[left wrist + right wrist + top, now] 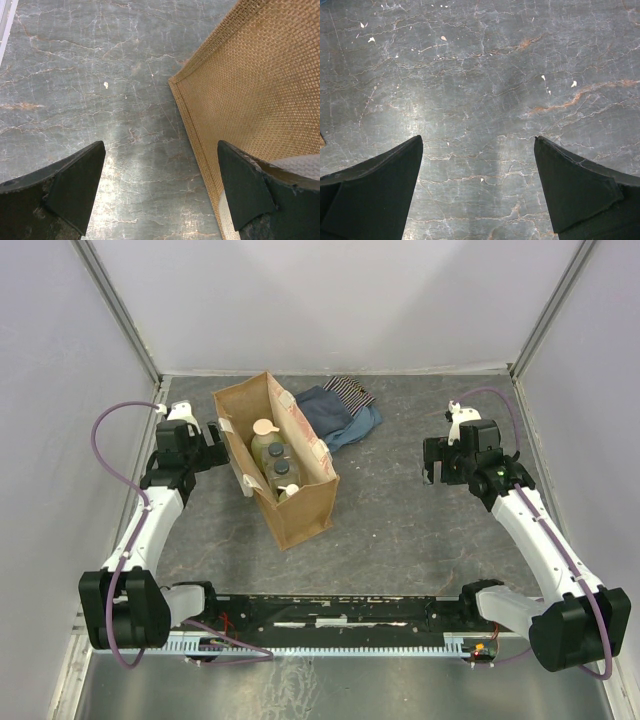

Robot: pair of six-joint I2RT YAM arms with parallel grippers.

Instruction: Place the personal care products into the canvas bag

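The tan canvas bag (305, 508) stands open left of the table's middle, reddish print on its right side. Inside it I see the green bottle with beige cap (264, 441), two clear bottles with dark caps (279, 471) and the white pump of the yellow bottle (289, 492). My left gripper (212, 433) is open and empty just left of the bag; in the left wrist view (161, 150) the bag's woven wall (250, 85) fills the right side. My right gripper (438, 462) is open and empty over bare table, also seen in the right wrist view (479, 145).
Folded blue and striped cloths (338, 410) lie to the right of the bag at the back. Grey walls enclose the table on three sides. A black rail with cabling (330, 615) runs along the near edge between the arm bases.
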